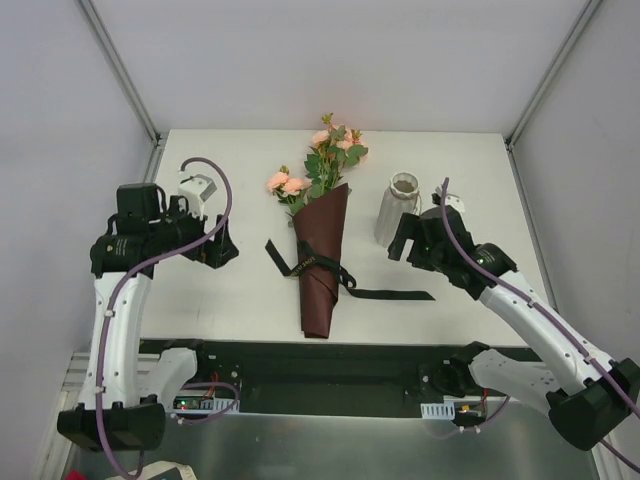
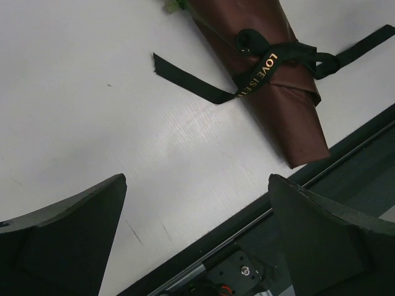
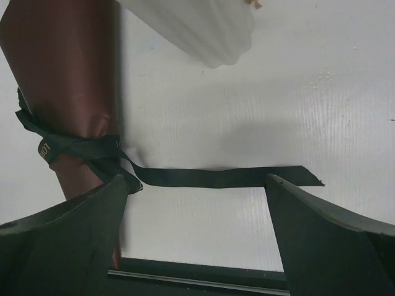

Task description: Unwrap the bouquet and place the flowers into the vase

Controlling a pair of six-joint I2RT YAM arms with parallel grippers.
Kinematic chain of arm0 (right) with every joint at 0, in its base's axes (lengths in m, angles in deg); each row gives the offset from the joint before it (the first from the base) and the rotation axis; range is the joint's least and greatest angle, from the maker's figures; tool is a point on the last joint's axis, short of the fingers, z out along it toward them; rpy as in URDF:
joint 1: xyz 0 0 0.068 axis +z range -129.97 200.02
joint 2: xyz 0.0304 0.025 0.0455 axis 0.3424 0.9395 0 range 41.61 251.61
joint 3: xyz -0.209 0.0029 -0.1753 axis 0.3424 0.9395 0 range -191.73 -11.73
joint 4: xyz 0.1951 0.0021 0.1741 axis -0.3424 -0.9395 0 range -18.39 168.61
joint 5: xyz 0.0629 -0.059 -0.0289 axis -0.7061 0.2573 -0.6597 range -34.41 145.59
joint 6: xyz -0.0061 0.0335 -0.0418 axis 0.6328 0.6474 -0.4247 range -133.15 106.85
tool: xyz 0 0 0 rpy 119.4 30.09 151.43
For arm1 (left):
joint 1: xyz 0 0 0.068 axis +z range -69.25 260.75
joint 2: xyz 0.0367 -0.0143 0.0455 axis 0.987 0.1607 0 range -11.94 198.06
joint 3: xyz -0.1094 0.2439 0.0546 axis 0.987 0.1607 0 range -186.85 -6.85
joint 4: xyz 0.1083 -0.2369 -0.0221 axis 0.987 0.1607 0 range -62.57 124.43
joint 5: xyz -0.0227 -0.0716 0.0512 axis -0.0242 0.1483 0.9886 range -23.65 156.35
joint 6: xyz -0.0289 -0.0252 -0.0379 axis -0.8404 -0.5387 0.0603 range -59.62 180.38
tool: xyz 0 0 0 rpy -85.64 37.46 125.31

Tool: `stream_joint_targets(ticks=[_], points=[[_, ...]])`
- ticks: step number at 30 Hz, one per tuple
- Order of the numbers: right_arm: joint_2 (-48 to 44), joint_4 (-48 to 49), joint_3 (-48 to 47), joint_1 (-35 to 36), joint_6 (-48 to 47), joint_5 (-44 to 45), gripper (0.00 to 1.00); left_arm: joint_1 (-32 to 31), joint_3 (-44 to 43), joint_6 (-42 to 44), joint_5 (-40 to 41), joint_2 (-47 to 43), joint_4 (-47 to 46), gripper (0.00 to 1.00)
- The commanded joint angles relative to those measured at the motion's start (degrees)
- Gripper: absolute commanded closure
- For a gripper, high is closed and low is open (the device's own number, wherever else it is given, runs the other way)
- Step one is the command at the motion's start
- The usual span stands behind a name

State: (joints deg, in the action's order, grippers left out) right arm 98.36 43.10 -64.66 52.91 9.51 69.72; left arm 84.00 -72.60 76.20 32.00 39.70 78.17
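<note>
The bouquet [image 1: 322, 260] lies in the middle of the table, wrapped in dark red-brown paper, and the flowers [image 1: 325, 160] stick out of its far end. A black ribbon [image 1: 395, 294] is tied round it, one tail trailing right. The ribbed whitish vase [image 1: 397, 208] stands upright to the right of the bouquet. My left gripper [image 1: 222, 245] hovers open left of the wrap, holding nothing. In the left wrist view the wrap [image 2: 271, 86] and ribbon [image 2: 191, 77] lie beyond the gripper [image 2: 196, 185]. My right gripper [image 1: 400, 240] is open by the vase base, above the ribbon tail [image 3: 216, 177].
The table's near edge [image 1: 400, 345] and a dark rail run just below the bouquet's tip. A small white bracket [image 1: 197, 187] sits on top of the left gripper. Grey walls close in the table on three sides.
</note>
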Motion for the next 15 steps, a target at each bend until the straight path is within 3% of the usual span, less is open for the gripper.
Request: stream_joint_targets(ticks=[1, 7, 15], points=[[2.0, 1.8, 0.7, 3.2, 1.2, 4.1, 0.04, -3.1, -1.0, 0.5, -1.2, 4.7, 1.1, 0.01], [3.9, 2.5, 5.9, 3.4, 6.0, 5.4, 0.04, -13.3, -0.8, 1.5, 5.0, 9.5, -3.2, 0.01], [3.0, 4.6, 11.5, 3.7, 6.4, 8.6, 0.01, -22.6, -1.0, 6.0, 5.5, 20.8, -7.8, 0.01]])
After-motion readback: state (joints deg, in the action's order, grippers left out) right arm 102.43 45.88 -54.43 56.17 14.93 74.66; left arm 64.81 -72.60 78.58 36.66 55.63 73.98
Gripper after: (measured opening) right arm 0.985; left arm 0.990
